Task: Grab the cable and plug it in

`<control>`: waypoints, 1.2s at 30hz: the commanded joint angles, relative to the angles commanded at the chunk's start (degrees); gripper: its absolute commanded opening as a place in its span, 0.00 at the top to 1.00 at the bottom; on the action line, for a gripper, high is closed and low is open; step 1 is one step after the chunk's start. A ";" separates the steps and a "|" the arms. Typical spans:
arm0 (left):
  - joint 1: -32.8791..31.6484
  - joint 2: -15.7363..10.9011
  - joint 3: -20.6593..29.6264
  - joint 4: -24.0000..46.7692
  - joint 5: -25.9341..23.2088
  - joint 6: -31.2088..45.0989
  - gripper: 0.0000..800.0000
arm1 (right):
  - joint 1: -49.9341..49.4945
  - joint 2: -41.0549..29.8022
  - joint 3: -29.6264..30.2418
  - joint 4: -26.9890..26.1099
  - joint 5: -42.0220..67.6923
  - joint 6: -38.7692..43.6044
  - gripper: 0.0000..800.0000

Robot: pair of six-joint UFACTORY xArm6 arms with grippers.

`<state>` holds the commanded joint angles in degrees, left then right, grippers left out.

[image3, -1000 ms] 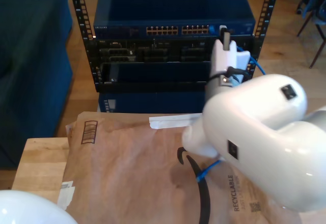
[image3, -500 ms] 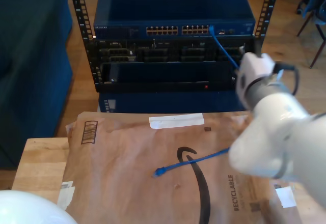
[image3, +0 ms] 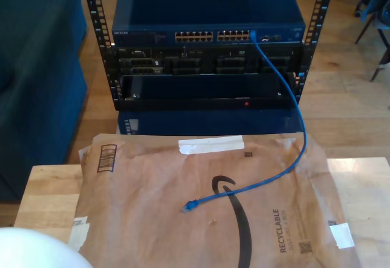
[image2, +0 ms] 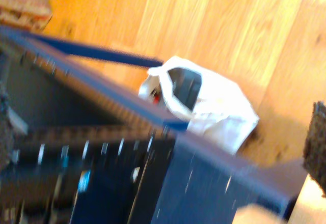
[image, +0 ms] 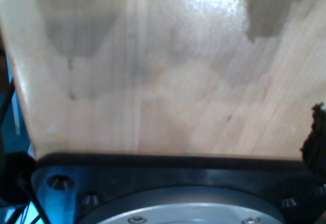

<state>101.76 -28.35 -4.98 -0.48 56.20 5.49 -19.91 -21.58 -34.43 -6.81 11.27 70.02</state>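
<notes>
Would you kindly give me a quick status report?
Gripper states: both open. Cable plugged into the switch at one end, free plug lying on the paper mailer. Nothing blocking the ports.

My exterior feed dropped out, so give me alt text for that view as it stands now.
A blue cable runs from a port at the right end of the blue switch in the rack, down onto a brown paper mailer on the wooden table. Its free plug lies loose on the mailer.
</notes>
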 joint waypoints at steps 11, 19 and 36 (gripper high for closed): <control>0.00 0.00 0.00 0.00 0.00 0.00 0.00 | -21.19 -8.97 -4.31 -0.53 41.32 -21.36 0.00; 0.00 0.00 0.00 0.00 0.00 0.00 0.00 | -41.85 -16.53 7.56 -0.62 58.29 -51.87 0.00; 0.00 0.00 0.00 0.00 0.00 0.00 0.00 | -54.95 -19.43 26.20 -2.90 46.42 -59.43 0.00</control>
<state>101.76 -28.35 -4.98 -0.48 56.20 5.49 -74.86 -41.01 -8.23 -9.71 57.69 10.59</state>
